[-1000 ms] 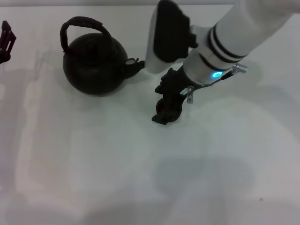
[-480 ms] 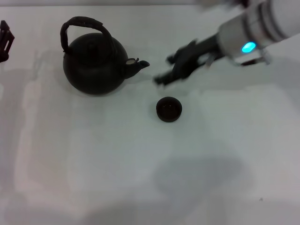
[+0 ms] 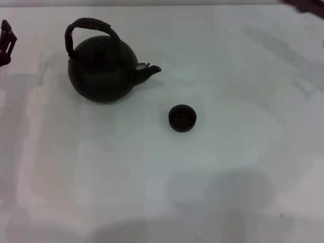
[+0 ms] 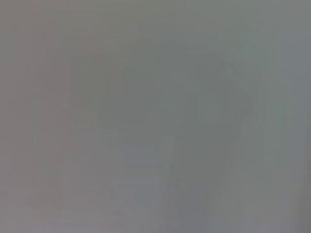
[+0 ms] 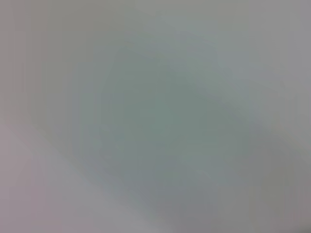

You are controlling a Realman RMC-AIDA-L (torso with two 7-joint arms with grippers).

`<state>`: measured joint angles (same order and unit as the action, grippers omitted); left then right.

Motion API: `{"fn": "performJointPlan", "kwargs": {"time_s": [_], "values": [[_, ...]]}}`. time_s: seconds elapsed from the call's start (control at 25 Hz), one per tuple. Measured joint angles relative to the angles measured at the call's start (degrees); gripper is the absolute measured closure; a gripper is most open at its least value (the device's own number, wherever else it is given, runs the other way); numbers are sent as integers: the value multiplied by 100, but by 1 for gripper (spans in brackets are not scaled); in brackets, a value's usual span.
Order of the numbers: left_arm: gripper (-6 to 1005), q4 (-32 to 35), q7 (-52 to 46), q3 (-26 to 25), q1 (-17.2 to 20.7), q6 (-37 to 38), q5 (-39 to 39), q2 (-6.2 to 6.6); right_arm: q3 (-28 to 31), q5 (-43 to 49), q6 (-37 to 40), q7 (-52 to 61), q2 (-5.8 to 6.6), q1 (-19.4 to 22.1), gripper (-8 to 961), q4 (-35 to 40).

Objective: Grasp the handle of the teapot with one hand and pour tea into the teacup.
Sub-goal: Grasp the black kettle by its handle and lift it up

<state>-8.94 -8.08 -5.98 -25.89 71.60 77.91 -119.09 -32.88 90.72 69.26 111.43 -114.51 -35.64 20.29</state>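
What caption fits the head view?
Teapot upright on the white table, spout toward the teacup standing apart; left tool at the edge, handle ungrasped.

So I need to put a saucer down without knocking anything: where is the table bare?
The broad stretch of table on the near side of the teacup is bare, and so is the area right of it. It is tight only between the teapot spout and the teacup. The left gripper sits at the far left edge.

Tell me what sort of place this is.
Probably a robot test bench rather than a kitchen: a bare white table holding only a black teapot and a small teacup, with the left tool at its edge.
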Motion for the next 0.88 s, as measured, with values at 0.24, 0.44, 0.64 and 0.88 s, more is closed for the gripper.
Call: {"fn": "performJointPlan", "kwargs": {"time_s": [0.24,0.44,0.64,0.88], "values": [[153,-18,-16,0,23,4,115,0,218,-1831,-181,-4011,-151,402,126,-883],[153,-21,-207,180,103,40,120,-7,301,-2456,-194,-7440,-168,282,126,-1485],[153,-22,-404,561,368,344,120,-17,314,-3528,-215,-10056,-169,105,126,-1965],[152,-30,-609,1369,838,772,120,-28,319,-3931,-404,-10521,-168,52,126,-1995]]}}
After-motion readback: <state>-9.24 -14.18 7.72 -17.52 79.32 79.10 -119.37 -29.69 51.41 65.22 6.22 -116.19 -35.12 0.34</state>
